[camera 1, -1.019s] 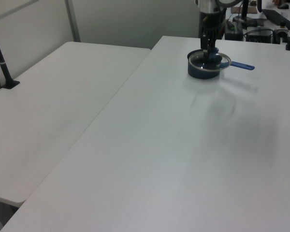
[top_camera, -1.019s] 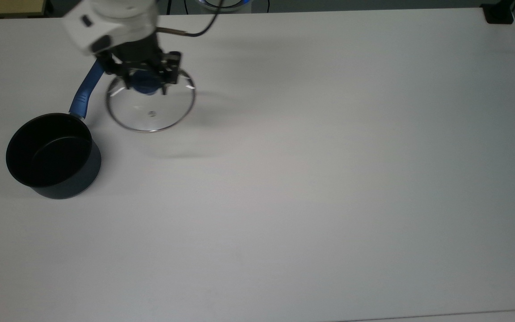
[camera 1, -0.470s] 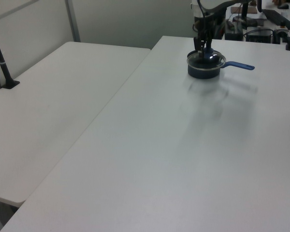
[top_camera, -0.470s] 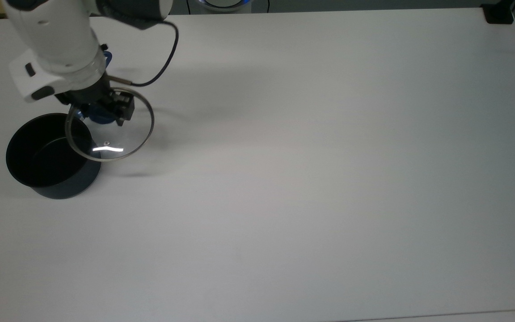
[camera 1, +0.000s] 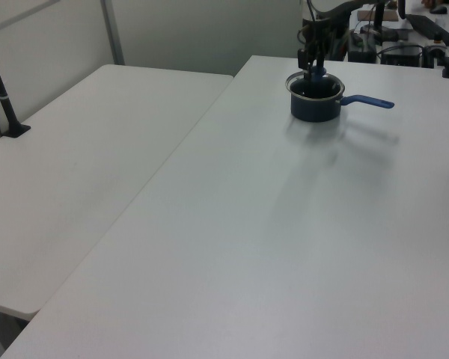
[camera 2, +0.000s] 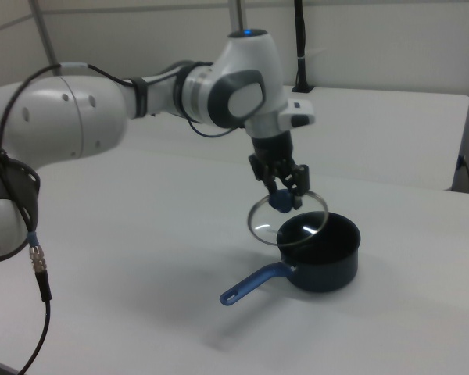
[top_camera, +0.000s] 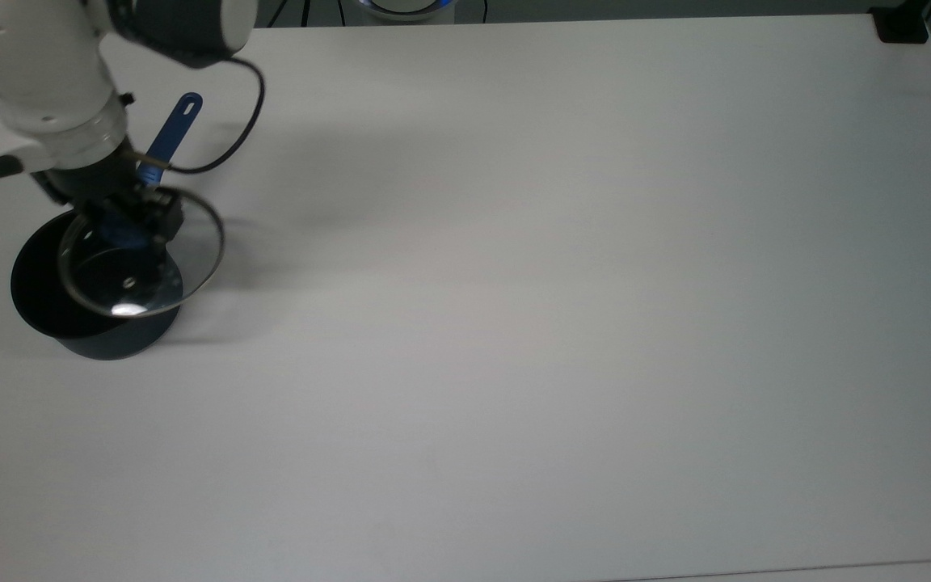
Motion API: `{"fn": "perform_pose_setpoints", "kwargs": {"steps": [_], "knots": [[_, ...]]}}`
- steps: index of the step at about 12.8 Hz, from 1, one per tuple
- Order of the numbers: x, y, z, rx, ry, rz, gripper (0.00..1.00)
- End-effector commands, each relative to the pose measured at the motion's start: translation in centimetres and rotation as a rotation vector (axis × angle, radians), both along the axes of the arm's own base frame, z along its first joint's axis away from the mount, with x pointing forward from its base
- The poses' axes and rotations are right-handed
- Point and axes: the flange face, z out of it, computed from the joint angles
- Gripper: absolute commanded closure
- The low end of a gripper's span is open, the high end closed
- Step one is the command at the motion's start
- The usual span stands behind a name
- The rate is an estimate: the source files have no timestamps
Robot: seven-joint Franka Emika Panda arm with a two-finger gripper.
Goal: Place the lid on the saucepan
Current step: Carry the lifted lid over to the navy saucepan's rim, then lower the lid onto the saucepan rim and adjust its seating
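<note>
as the lid (top_camera: 142, 263) came across from beside the blue handle (top_camera: 168, 137) in the last second, i watched the tool (top_camera: 130, 222) pinching its blue knob (camera 2: 281, 201). it hung above the saucepan (top_camera: 94, 283) near the bench's (top_camera: 514, 323) corner, overlapping the rim but not yet centred. i judged the carry nearly done, with alignment and lowering left.
</note>
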Motion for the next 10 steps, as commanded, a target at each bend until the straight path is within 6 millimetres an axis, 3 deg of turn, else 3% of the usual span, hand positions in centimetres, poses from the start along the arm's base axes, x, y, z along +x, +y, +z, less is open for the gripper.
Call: {"fn": "perform_pose_setpoints", "kwargs": {"steps": [1,5,10], "knots": [[0.9,-2.5,-0.3,-0.002,-0.094,-0.023,0.58],[1.2,-3.7,-1.2,-0.010,-0.128,-0.044,0.58],[0.2,-5.9,-1.3,-0.021,-0.118,-0.053,0.58]]}}
